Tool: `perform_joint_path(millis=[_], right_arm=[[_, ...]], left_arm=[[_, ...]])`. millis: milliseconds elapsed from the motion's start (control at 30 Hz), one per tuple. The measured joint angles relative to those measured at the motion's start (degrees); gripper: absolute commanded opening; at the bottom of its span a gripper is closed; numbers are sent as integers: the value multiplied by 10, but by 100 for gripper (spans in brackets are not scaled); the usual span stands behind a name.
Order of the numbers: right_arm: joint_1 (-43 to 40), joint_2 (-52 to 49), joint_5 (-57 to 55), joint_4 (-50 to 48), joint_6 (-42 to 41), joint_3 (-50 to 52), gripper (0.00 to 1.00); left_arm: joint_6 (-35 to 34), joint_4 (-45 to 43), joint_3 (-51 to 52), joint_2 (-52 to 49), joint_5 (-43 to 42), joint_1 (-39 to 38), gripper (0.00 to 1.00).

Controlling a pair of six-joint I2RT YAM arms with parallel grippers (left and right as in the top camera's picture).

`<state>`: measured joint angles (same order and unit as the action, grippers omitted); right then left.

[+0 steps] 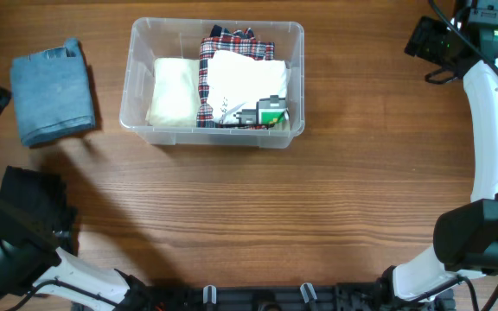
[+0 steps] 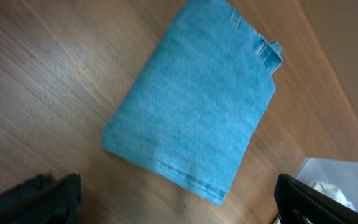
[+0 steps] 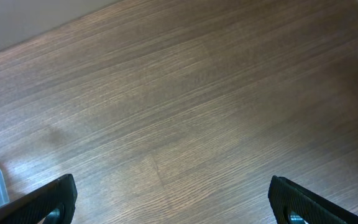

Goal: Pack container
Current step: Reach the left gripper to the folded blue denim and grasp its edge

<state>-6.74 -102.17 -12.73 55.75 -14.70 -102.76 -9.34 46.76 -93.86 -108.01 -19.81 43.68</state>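
One folded blue cloth (image 2: 194, 99), probably denim, lies beside the container (image 1: 171, 39); left end effector (image 2: 176, 186) spread, aimed at it. Descend centred, pinch all layers.

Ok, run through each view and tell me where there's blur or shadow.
Overhead: sharp, with a soft shadow on the table below-left of the container. Left wrist: the blue cloth looks soft, left fingers dark and blurred. Right wrist: grain crisp, right fingers sharp.
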Motion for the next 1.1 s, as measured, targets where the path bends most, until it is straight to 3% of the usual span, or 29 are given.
perform_joint_path(millis=[133, 467, 1100], right_arm=[[0, 0, 0, 0, 0, 0, 100], [0, 0, 0, 0, 0, 0, 100], [0, 0, 0, 0, 0, 0, 99]], left_arm=[[8, -39, 0, -2, 0, 0, 100], [134, -95, 0, -111, -65, -1, 100], [188, -131, -3, -210, -90, -4, 99]])
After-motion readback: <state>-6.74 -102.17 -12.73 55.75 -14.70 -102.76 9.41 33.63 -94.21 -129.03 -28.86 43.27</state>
